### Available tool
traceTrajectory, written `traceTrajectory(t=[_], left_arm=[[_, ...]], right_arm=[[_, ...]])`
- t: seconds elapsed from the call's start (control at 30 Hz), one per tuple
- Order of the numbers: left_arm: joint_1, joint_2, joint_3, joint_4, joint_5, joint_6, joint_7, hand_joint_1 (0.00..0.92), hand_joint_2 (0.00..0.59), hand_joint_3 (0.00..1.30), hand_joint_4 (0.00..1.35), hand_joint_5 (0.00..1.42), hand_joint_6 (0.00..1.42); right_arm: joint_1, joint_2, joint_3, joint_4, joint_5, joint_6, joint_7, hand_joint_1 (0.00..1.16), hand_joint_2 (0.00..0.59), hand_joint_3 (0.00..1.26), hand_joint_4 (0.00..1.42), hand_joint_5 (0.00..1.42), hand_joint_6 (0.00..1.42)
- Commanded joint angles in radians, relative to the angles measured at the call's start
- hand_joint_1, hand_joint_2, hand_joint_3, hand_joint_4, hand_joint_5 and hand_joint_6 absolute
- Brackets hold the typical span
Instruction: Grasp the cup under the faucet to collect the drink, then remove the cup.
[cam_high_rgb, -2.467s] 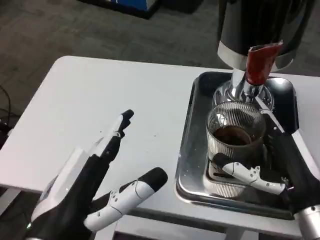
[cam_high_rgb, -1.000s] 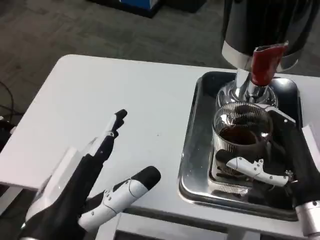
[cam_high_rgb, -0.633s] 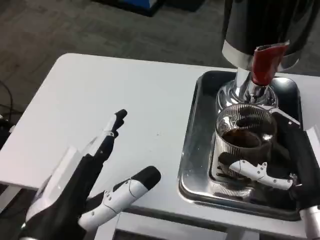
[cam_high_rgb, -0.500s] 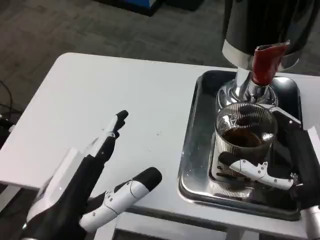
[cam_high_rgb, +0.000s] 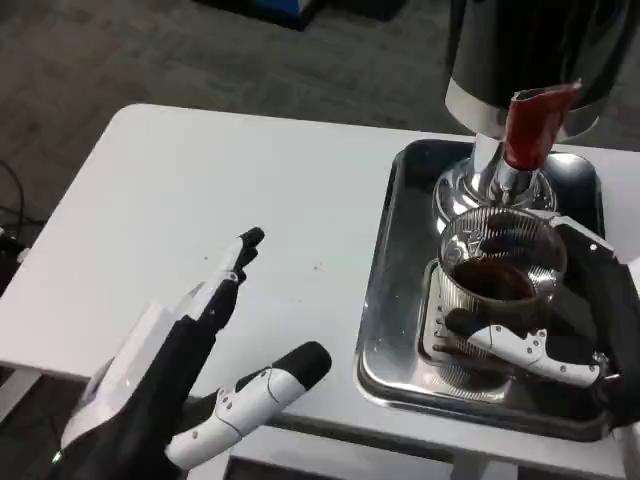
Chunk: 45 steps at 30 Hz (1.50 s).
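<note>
A: Entry, head view. Where does the cup (cam_high_rgb: 500, 282) sit?

B: It stands upright in the metal tray (cam_high_rgb: 392, 300) at the table's (cam_high_rgb: 200, 190) right side, on the slotted grate (cam_high_rgb: 440, 345) in the tray's near half. It is a ribbed clear glass with dark drink in the lower part. The faucet (cam_high_rgb: 500, 180), with its red handle (cam_high_rgb: 530, 125), is just behind and above the rim; the dispenser body (cam_high_rgb: 530, 50) rises from the tray's far end.

A: Right hand (cam_high_rgb: 570, 330)?

B: It grips the cup. A white-and-black finger wraps across the near side of the glass low down, and the dark palm lies against the right side of the glass. The cup's base looks to be at the grate, though whether it touches or is slightly raised cannot be told.

A: Left hand (cam_high_rgb: 190, 370)?

B: It holds nothing. The fingers (cam_high_rgb: 235, 265) are spread and point away toward the far right, with the thumb angled out to the right at the near table edge. The hand hovers over the table's near left part, well apart from the tray.

A: Cup tilt?

B: Upright, as far as the rim shows.
</note>
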Motion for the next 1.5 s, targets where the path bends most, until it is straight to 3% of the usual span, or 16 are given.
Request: traceTrajectory(t=[0.03, 0.33, 0.8, 1.3, 1.5], left_arm=[[0.003, 0.000, -0.003, -0.021, 0.006, -0.002, 0.003, 0.000, 0.052, 0.01, 0.00, 0.05, 0.00], [0.002, 0.004, -0.017, -0.062, 0.017, -0.002, -0.003, 0.000, 0.052, 0.01, 0.00, 0.05, 0.00], [-0.013, 0.039, -0.010, -0.125, 0.041, 0.005, -0.040, 0.000, 0.052, 0.01, 0.00, 0.05, 0.00], [-0.056, 0.057, -0.008, -0.157, 0.053, 0.033, -0.083, 0.000, 0.051, 0.02, 0.00, 0.05, 0.00], [-0.043, 0.061, 0.006, -0.173, 0.052, 0.033, -0.089, 0.000, 0.052, 0.02, 0.00, 0.05, 0.00]], right_arm=[[0.025, 0.003, -0.016, -0.057, 0.036, -0.015, 0.008, 0.86, 0.160, 0.59, 0.62, 0.71, 0.60], [0.091, -0.002, -0.046, -0.149, 0.077, 0.003, 0.038, 0.86, 0.160, 0.59, 0.62, 0.71, 0.60], [0.285, 0.018, -0.063, -0.462, 0.171, 0.073, 0.126, 0.86, 0.161, 0.59, 0.62, 0.71, 0.60], [0.375, 0.063, 0.029, -0.636, 0.171, 0.131, 0.197, 0.86, 0.163, 0.59, 0.62, 0.72, 0.60], [0.405, 0.065, 0.037, -0.682, 0.176, 0.150, 0.210, 0.86, 0.167, 0.59, 0.62, 0.72, 0.60]])
